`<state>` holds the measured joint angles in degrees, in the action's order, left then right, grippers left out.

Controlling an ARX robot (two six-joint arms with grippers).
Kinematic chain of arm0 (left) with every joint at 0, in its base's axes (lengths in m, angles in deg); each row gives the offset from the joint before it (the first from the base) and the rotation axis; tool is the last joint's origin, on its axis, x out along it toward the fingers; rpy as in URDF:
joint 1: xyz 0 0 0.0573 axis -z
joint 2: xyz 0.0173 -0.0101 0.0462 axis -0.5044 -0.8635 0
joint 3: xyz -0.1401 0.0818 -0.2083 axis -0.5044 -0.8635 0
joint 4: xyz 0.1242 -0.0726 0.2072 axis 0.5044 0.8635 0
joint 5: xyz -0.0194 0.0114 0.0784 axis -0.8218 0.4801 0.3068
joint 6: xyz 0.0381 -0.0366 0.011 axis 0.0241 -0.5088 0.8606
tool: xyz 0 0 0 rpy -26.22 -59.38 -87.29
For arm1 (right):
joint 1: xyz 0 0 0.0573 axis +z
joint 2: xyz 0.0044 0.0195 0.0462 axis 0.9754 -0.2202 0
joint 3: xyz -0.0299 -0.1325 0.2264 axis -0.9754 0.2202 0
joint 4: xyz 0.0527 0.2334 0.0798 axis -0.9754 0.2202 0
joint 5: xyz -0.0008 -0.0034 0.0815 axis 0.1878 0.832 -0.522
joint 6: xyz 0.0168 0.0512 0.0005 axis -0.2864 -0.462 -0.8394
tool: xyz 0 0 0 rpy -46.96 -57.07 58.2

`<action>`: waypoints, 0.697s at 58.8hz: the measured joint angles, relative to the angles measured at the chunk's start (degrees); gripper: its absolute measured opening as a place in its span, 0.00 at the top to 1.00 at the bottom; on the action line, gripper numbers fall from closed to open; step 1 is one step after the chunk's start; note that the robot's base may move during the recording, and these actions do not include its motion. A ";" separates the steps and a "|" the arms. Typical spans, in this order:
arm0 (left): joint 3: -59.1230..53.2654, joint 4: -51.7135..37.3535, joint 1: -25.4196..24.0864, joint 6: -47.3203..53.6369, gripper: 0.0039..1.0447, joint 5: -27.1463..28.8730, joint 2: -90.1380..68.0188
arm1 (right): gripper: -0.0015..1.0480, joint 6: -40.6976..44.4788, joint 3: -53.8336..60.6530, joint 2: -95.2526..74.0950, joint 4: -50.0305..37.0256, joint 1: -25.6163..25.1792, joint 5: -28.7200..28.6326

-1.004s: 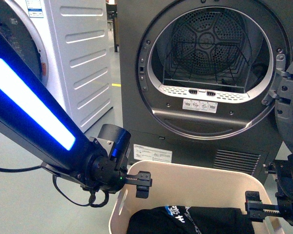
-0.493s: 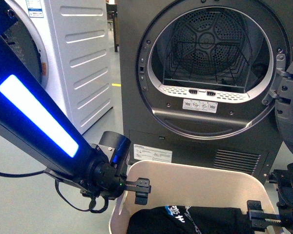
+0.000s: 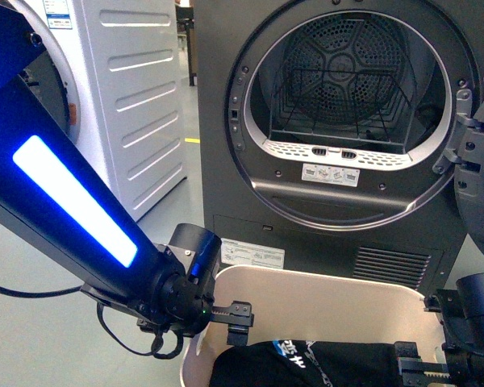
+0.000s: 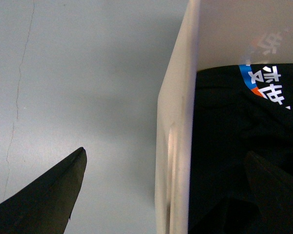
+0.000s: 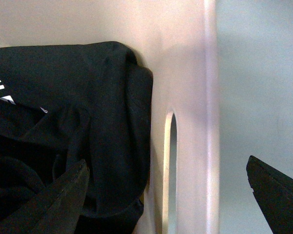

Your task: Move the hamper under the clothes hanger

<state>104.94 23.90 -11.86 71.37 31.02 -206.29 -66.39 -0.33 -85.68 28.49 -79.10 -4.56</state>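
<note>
A white washing machine (image 3: 137, 89) is seen at the upper left of the front view. Below it, the left arm (image 3: 73, 201), marked with a lit blue strip, is stretched diagonally down toward the lower middle. There the left gripper (image 3: 231, 314) is held at the left wall of the hamper (image 3: 323, 284). The hamper is found at the bottom centre, on the floor just in front of a dark grey dryer (image 3: 226, 161) whose round drum opening is exposed. A black garment (image 3: 339, 361) with blue and white print is laid inside the hamper.

In the left wrist view the jaws are seen apart. One finger (image 4: 44, 195) is over the grey floor (image 4: 88, 73) outside the wall, and the other is over the garment inside.

At the lower right of the front view the right gripper (image 3: 423, 371) is placed at the hamper's right wall. In the right wrist view its jaws are likewise apart and set astride the wall at the handle cut-out (image 5: 170, 161). One finger (image 5: 49, 200) is over the garment, the other outside.
</note>
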 joint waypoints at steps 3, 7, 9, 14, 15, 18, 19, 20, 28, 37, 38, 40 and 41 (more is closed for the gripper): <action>0.00 0.00 0.09 -0.11 0.06 -0.13 -0.09 | 0.08 -0.02 -0.15 -0.02 0.07 0.11 -0.02; 0.00 0.04 0.13 -0.26 0.06 -0.22 -0.20 | 0.08 -0.02 -0.33 -0.07 0.17 0.24 0.00; 0.00 0.04 0.17 -0.28 0.06 -0.26 -0.22 | 0.08 -0.02 -0.39 -0.07 0.22 0.26 0.00; 0.26 0.15 0.26 -0.39 0.06 -0.39 -0.44 | 0.08 -0.04 -0.57 -0.09 0.26 0.44 0.09; 0.35 0.17 0.28 -0.39 0.06 -0.37 -0.48 | 0.08 -0.04 -0.59 -0.09 0.26 0.48 0.11; 0.55 0.22 0.31 -0.39 0.06 -0.39 -0.59 | 0.08 -0.04 -0.59 -0.09 0.26 0.52 0.13; 0.61 0.24 0.31 -0.35 0.06 -0.39 -0.61 | 0.08 -0.04 -0.59 -0.09 0.26 0.55 0.15; 0.66 0.28 0.33 -0.37 0.09 -0.37 -0.63 | 0.08 -0.04 -0.59 -0.09 0.26 0.59 0.24; 0.72 0.31 0.39 -0.35 0.30 -0.35 -0.63 | 0.08 -0.07 -0.59 -0.09 0.26 0.74 0.44; 0.72 0.28 0.44 -0.33 0.54 -0.35 -0.63 | 0.30 -0.28 -0.59 -0.09 0.24 0.79 1.46; 0.72 0.28 0.46 -0.33 0.55 -0.35 -0.63 | 0.32 -0.28 -0.59 -0.09 0.24 0.79 1.49; 0.72 0.28 0.46 -0.33 0.60 -0.35 -0.63 | 0.37 -0.31 -0.59 -0.09 0.24 0.79 1.60; 0.72 0.28 0.46 -0.31 0.62 -0.35 -0.63 | 0.39 -0.35 -0.57 -0.09 0.24 0.79 1.62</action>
<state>105.66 24.19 -11.40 71.06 30.68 -206.92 -66.74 -0.90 -85.77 28.73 -78.32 -2.94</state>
